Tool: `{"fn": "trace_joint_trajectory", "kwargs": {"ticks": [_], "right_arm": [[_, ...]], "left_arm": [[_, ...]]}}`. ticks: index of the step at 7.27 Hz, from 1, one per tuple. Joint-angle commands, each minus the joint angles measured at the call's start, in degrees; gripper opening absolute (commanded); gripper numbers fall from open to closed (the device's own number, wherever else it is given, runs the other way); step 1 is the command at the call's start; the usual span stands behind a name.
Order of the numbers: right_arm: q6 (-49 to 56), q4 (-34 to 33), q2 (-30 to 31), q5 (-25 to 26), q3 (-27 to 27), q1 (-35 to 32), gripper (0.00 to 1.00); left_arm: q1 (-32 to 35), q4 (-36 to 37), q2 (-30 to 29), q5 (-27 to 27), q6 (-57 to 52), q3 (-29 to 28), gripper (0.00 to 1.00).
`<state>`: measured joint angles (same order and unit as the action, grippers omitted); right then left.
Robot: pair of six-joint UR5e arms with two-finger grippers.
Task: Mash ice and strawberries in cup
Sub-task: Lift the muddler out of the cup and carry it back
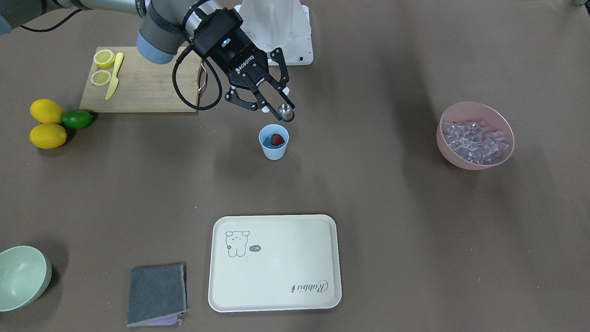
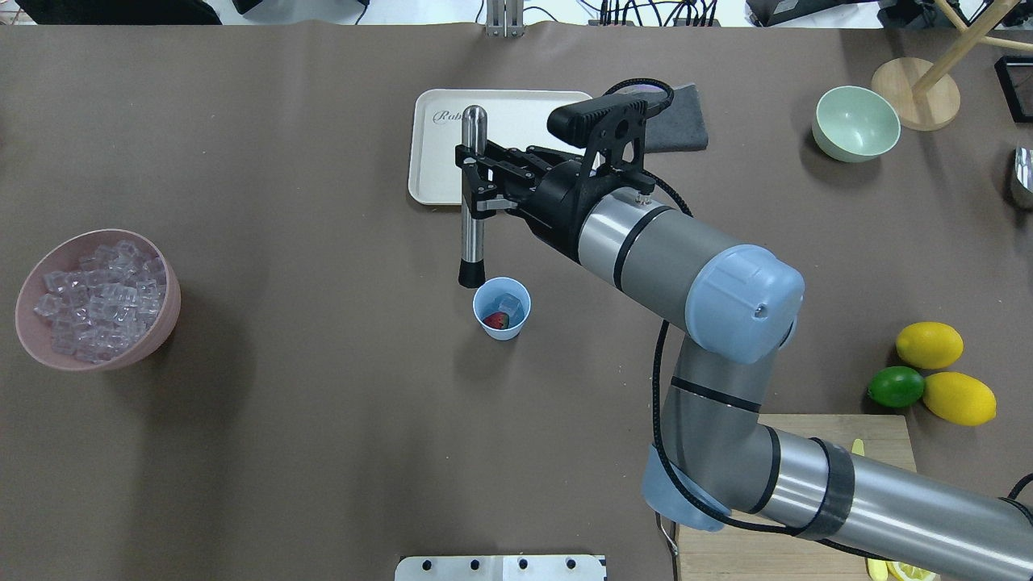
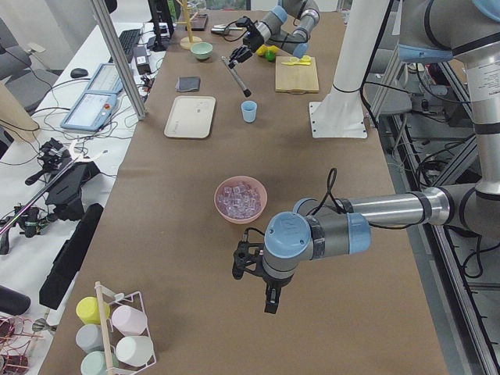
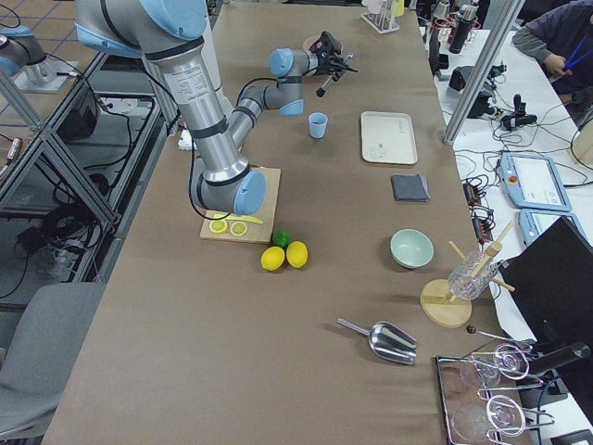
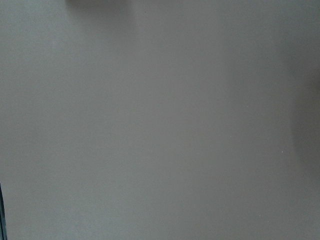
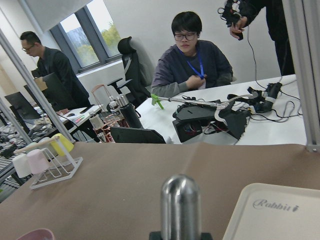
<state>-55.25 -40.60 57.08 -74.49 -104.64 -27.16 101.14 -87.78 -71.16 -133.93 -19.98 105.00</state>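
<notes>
- Chopping board (image 1: 147, 92) lies nearest the robot's base on the right-arm side. It carries two lemon halves (image 1: 103, 58) and a yellow knife (image 1: 114, 76). Two whole lemons (image 1: 46, 111) and a lime (image 1: 76, 119) touch one another just off its corner.
- Left claw (image 3: 250, 264) hangs high over the bare worktop (image 1: 392, 207), further out to the left-arm side than the pink bowl (image 2: 153, 339). I only get it from the side camera, but it is released.
- The pink bowl, out on the left-arm side, is heaped with ice (image 2: 97, 298) and stands well apart from the cup (image 1: 274, 152).
- The cup stands upright in the middle of the worktop. Inside it I see the strawberry (image 2: 495, 320) toward the robot's side, with one clear ice cube (image 2: 508, 303) next to it.
- Right claw (image 2: 474, 182) is clenched around the shaft of a steel muddler (image 2: 470, 242). The muddler's black tip hangs just above the cup's far rim, not inside it. From the side camera the muddler leans.
- Cream tray (image 1: 276, 267) lies beyond the cup. A folded grey cloth (image 1: 156, 293) lies beside it, and a pale green bowl (image 1: 20, 276) sits further along toward the right-arm side.
</notes>
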Motion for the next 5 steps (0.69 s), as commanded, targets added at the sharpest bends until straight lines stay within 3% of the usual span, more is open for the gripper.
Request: {"fn": "trace_joint_trajectory", "kwargs": {"ticks": [1, 4, 5], "right_arm": [[-4.5, -12.6, 2.4, -6.3, -4.9, -3.8, 0.0], [-4.7, -14.6, 14.2, -24.7, -8.0, -14.6, 0.0], [-3.8, -21.1, 16.7, -34.0, -9.1, -20.2, 0.0]], "left_arm": [[-0.4, -0.2, -0.9, -1.6, 11.3, 1.9, 0.98], [-13.8, -1.0, -5.7, -1.1, 31.3, 5.8, 0.98], [-14.6, -2.9, -6.3, -1.2, 31.4, 5.7, 0.98]]}}
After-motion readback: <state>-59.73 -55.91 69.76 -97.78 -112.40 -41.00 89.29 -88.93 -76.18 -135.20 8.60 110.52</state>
